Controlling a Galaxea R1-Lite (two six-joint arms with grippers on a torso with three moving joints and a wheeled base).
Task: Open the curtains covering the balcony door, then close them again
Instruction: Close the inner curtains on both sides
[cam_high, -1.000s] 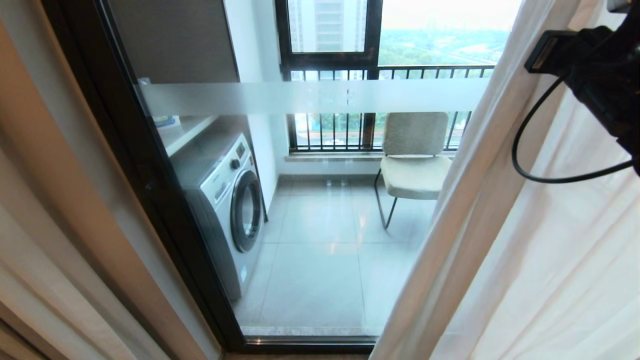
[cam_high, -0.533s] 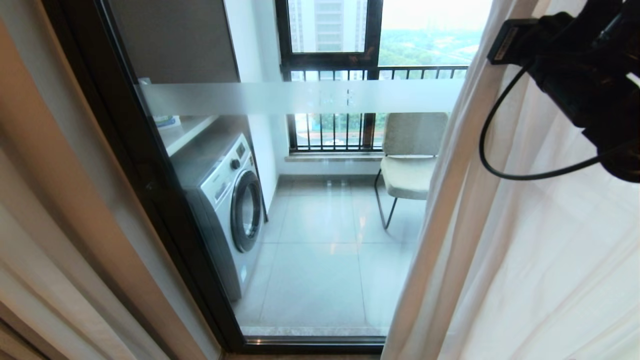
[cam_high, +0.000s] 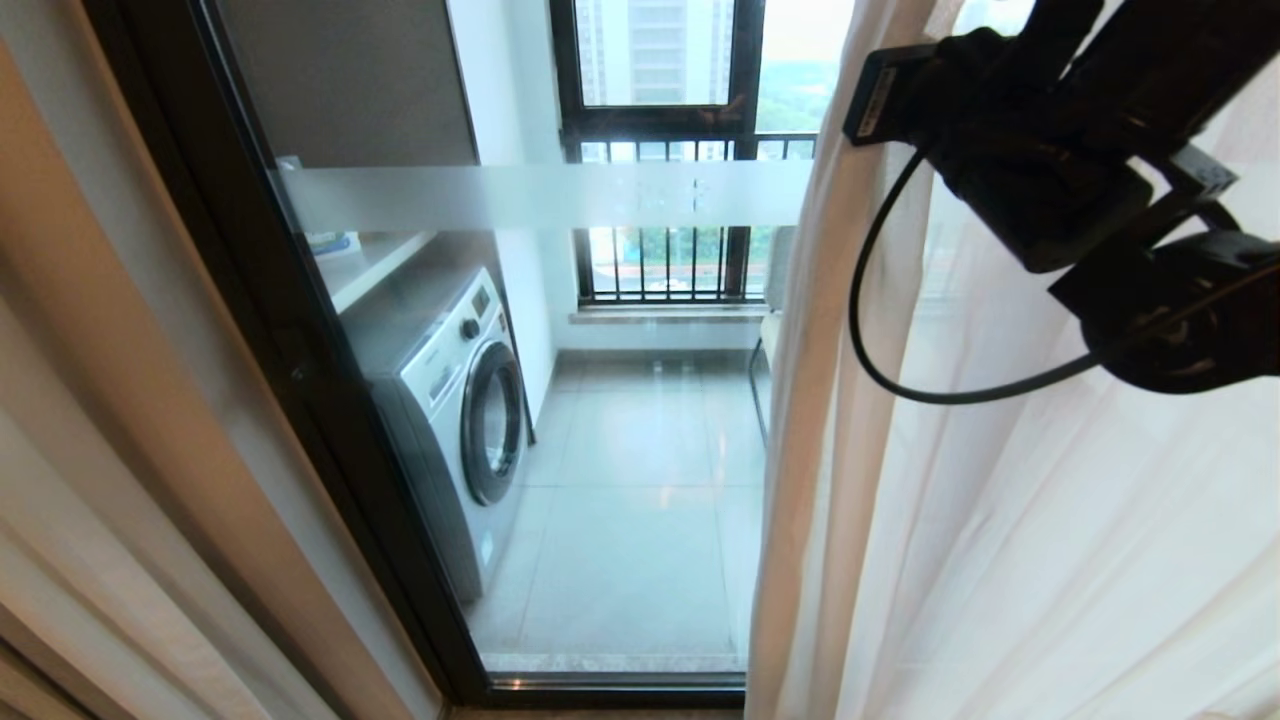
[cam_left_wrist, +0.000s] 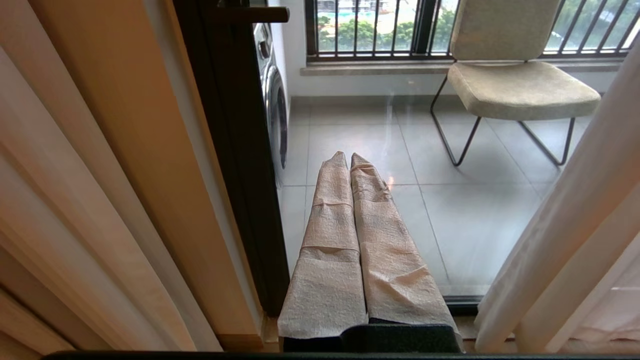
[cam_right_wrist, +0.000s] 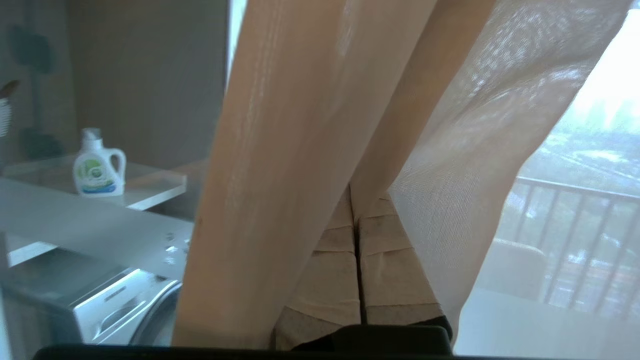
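Observation:
The balcony door is clear glass in a black frame with a frosted band. A sheer white curtain hangs over its right part, and its edge stands near the middle of the glass. A beige curtain hangs bunched at the left. My right arm reaches in high at the right against the sheer cloth. The right gripper is shut with a fold of the sheer curtain pinched at its tips. Low down, my left gripper is shut and empty, pointing at the foot of the glass.
Behind the glass stand a washing machine at the left and a padded chair at the right. A detergent bottle sits on a shelf above the machine. A black-framed window with railing bars closes the balcony's far side.
My right arm has swung left with the sheer curtain. The curtain's edge has slid left across the glass and now hides the chair in the head view. The left arm has not moved.

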